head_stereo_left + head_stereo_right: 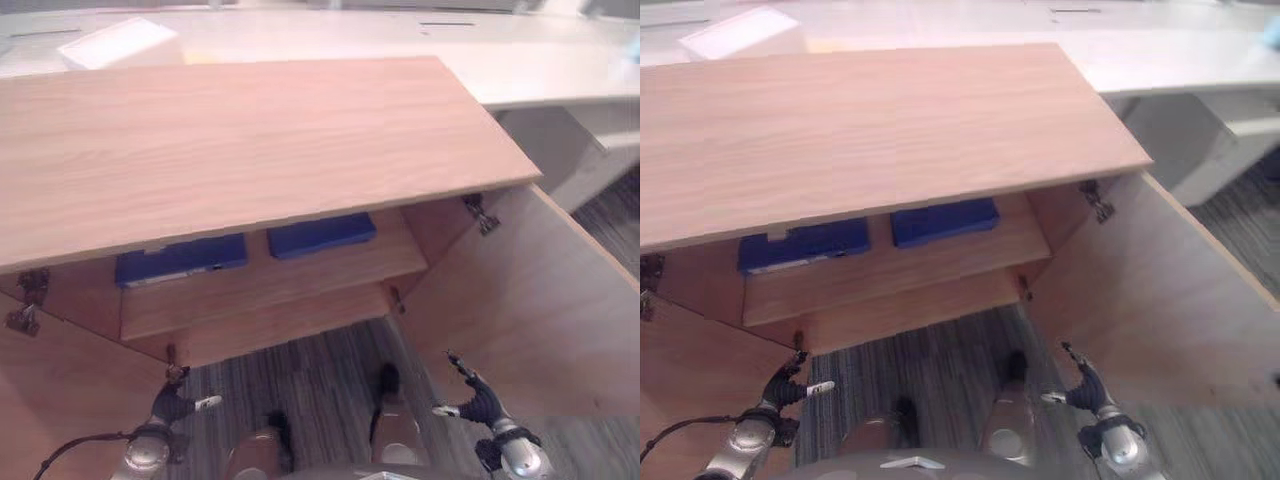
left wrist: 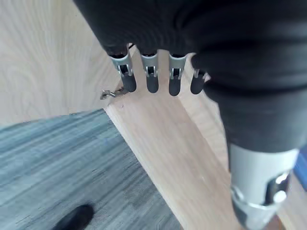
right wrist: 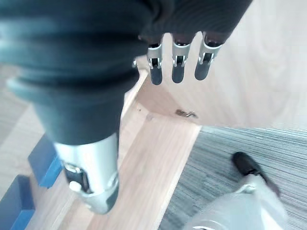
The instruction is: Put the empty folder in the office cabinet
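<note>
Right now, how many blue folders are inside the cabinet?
2. Both lie flat on the upper shelf: one folder toward the robot's left, the other folder to its right. The cabinet top hides the shelf's back, so more may be hidden.

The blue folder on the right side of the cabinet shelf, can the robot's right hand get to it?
Probably yes: both wooden cabinet doors stand open, and nothing lies between the open right hand and the flat blue folder.

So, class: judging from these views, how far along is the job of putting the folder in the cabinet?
Done: two blue folders lie on the cabinet shelf, both doors open. In hand: nothing; the left hand and right hand hang open and empty before the cabinet. Left: probably only closing the doors, if wanted.
</note>
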Robot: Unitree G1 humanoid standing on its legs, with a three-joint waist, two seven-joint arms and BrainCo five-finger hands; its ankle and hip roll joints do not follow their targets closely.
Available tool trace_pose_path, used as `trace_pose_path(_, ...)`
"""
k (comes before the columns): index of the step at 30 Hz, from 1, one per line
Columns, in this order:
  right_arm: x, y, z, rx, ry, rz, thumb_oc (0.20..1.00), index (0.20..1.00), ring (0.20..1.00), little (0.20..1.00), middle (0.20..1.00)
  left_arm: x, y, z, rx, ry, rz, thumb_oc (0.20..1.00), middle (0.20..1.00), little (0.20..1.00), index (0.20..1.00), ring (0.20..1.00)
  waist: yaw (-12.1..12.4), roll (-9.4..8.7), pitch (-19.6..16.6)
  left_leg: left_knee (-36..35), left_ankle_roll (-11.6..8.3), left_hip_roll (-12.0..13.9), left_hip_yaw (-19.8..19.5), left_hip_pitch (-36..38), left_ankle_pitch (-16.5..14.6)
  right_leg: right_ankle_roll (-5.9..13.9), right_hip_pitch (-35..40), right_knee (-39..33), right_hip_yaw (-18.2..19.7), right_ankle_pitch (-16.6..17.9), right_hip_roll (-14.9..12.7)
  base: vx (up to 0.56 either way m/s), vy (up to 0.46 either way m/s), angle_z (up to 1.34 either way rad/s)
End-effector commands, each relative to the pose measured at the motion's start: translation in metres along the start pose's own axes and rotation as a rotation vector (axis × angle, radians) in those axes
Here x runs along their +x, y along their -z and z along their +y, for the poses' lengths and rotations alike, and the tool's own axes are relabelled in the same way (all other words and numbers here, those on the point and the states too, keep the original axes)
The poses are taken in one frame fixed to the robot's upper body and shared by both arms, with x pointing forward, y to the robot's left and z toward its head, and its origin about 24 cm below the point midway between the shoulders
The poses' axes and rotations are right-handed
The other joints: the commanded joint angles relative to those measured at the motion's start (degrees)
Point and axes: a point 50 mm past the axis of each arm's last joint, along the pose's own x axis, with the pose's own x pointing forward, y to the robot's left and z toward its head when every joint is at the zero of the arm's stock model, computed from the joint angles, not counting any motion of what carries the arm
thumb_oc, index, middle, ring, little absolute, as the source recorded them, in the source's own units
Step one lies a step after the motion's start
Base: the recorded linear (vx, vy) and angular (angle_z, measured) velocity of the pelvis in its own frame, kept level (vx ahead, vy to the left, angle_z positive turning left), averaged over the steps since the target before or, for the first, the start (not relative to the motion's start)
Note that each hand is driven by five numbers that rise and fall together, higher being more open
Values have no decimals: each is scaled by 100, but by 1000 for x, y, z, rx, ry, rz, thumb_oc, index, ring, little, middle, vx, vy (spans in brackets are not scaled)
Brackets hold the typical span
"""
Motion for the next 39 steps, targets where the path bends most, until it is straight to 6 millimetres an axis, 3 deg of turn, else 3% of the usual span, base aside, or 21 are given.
trace_pose_path(1, 9, -23, -28, -192, 76, -107, 1000, 1000, 1000, 1000, 1000, -1, -15, 11, 24, -6, -76, 1000, 1000, 1000, 1000, 1000, 184, 153, 90, -1162, -776, 296, -31, 471, 534, 767, 821, 60, -140, -350, -192, -160, 71, -59)
trace_pose_path(2, 3, -11, -26, -205, 110, -70, 1000, 1000, 1000, 1000, 1000, -4, -5, 11, 19, -14, -43, 1000, 1000, 1000, 1000, 1000, 228, 197, -30, -1275, -745, 336, 128, 455, 653, 720, 991, 356, -43, -577, -68, -150, 51, -50)
trace_pose_path(4, 0, -4, -25, -206, 132, -42, 1000, 1000, 1000, 1000, 1000, -6, 1, 10, 13, -18, -23, 1000, 1000, 1000, 1000, 1000, 240, 218, -94, -1337, -753, 349, 198, 453, 717, 712, 1083, 427, 9, -604, -19, -82, 15, -49)
trace_pose_path(7, -4, 19, -19, -145, 186, 70, 1000, 1000, 1000, 1000, 1000, -10, 10, 1, -29, -8, -3, 1000, 1000, 1000, 1000, 1000, 318, 212, -293, -1435, -762, 329, 448, 430, 834, 761, 1463, 200, 16, -542, -14, -82, -46, -77)
trace_pose_path(8, -5, 28, -17, -53, 258, 124, 1000, 1000, 1000, 1000, 1000, -11, 16, -6, -79, -14, 14, 1000, 1000, 1000, 1000, 1000, 338, 218, -418, -1477, -804, 369, 581, 381, 931, 771, 1684, -145, 50, -647, 22, -107, -104, -61)
trace_pose_path(16, -5, 37, -24, 135, 456, 200, 1000, 1000, 1000, 1000, 1000, -20, 40, -23, -174, -37, 100, 1000, 1000, 1000, 1000, 1000, 452, 432, -566, -1567, -1094, 827, 1063, 416, 1370, 679, 2018, -1255, -61, -1212, 344, -41, -113, -58)
trace_pose_path(21, 9, 29, -56, 195, 564, 199, 1000, 1000, 1000, 1000, 1000, -18, 40, -35, -166, 5, 110, 1000, 1000, 1000, 1000, 1000, 576, 661, -653, -1770, -1254, 1031, 1079, 479, 1699, 556, 2293, -1530, -172, -1402, 626, -1, -131, -10)
trace_pose_path(23, 16, 24, -84, 236, 655, 211, 1000, 1000, 1000, 1000, 1000, -18, 42, -41, -132, 43, 127, 1000, 1000, 1000, 1000, 1000, 708, 771, -737, -1893, -1323, 1102, 1024, 516, 1861, 491, 2425, -1579, -284, -1508, 755, 29, -89, 9)
trace_pose_path(25, 17, 23, -93, 257, 689, 212, 1000, 1000, 1000, 1000, 1000, -17, 41, -43, -122, 57, 128, 1000, 1000, 1000, 1000, 1000, 748, 811, -752, -1941, -1341, 1122, 986, 537, 1915, 463, 2478, -1594, -331, -1543, 803, 28, -65, 15)
trace_pose_path(27, 19, 14, -123, 315, 788, 197, 1000, 1000, 1000, 1000, 1000, -14, 37, -44, -102, 79, 121, 1000, 1000, 1000, 1000, 1000, 888, 888, -814, -2026, -1405, 1182, 864, 525, 2041, 398, 2544, -1612, -413, -1643, 938, 29, -88, 41)
trace_pose_path(28, 19, 14, -123, 315, 789, 196, 1000, 1000, 1000, 1000, 1000, -14, 36, -44, -103, 80, 121, 1000, 1000, 1000, 1000, 1000, 882, 894, -810, -2025, -1407, 1185, 858, 522, 2043, 395, 2545, -1612, -418, -1644, 942, 21, -104, 35)
trace_pose_path(29, 19, 10, -139, 342, 829, 195, 1000, 1000, 1000, 1000, 1000, -12, 33, -44, -79, 98, 113, 1000, 1000, 1000, 1000, 1000, 981, 929, -838, -2047, -1445, 1229, 750, 492, 2112, 344, 2591, -1612, -455, -1702, 1030, 20, -78, 41)
trace_pose_path(31, 18, 10, -144, 360, 842, 199, 1000, 1000, 1000, 1000, 1000, -11, 32, -44, -71, 103, 109, 1000, 1000, 1000, 1000, 1000, 1008, 948, -849, -2056, -1460, 1245, 706, 484, 2134, 331, 2610, -1612, -487, -1726, 1065, 29, -69, 48)
trace_pose_path(35, 11, 8, -173, 410, 932, 224, 1000, 1000, 1000, 1000, 1000, -9, 25, -40, -43, 123, 91, 1000, 1000, 1000, 1000, 1000, 1209, 1013, -934, -2089, -1517, 1289, 539, 485, 2217, 265, 2723, -1612, -621, -1830, 1179, 48, -53, 19)
trace_pose_path(39, 9, 4, -185, 422, 958, 224, 1000, 1000, 1000, 1000, 1000, -10, 25, -40, -34, 134, 93, 1000, 1000, 1000, 1000, 1000, 1324, 1096, -961, -2102, -1538, 1296, 473, 512, 2246, 248, 2773, -1612, -690, -1872, 1221, 30, -32, 18)
